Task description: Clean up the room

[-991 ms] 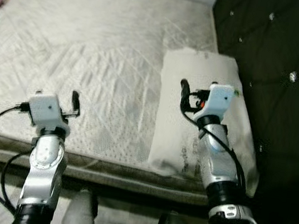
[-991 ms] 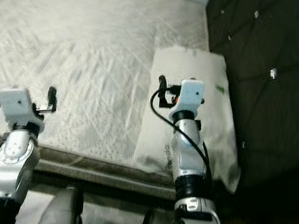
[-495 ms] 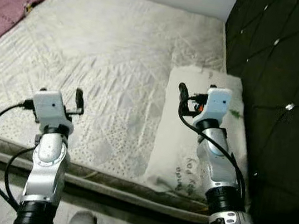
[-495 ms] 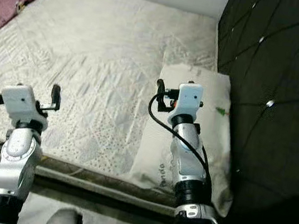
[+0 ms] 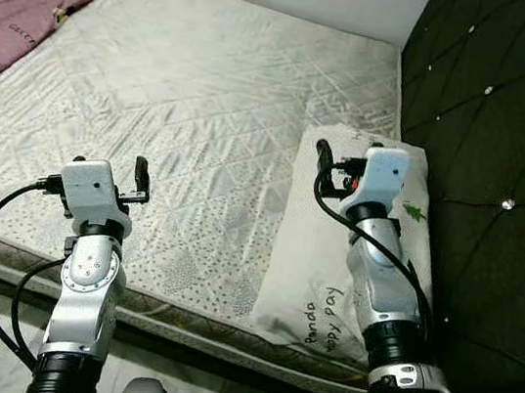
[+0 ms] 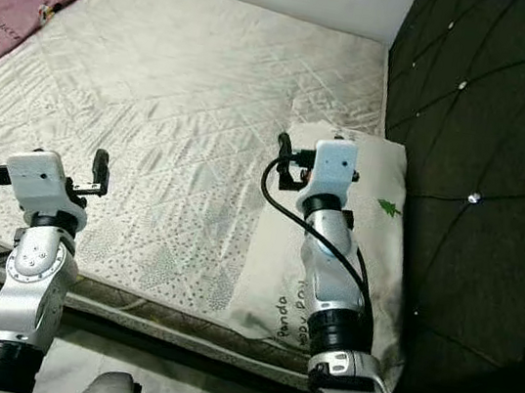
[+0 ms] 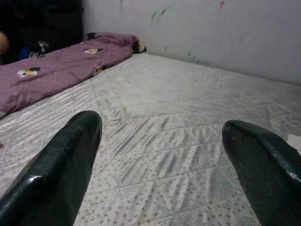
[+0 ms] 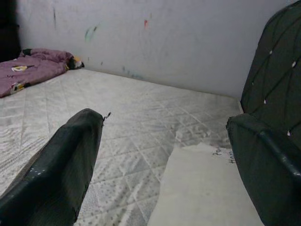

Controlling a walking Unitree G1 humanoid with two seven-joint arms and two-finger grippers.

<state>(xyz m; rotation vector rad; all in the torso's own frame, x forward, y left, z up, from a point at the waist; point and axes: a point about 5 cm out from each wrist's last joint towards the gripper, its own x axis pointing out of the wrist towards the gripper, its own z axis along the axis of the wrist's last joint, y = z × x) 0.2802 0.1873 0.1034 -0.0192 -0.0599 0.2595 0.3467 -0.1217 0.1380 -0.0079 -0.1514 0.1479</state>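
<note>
From the head views the frame has tilted up since a second ago, bringing more of the purple blanket (image 5: 19,7) beyond the pillow (image 6: 379,209) into sight, while each wrist view shows left gripper (image 7: 162,155) and right gripper (image 8: 164,160) spread wide, empty, over the mattress (image 5: 208,99).

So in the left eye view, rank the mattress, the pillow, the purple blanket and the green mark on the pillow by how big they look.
1. Mattress, by far the largest.
2. Pillow.
3. Purple blanket; it is cut off by the frame's edge and lies farther away, so its place below the pillow is unsure.
4. Green mark, the smallest.
</note>
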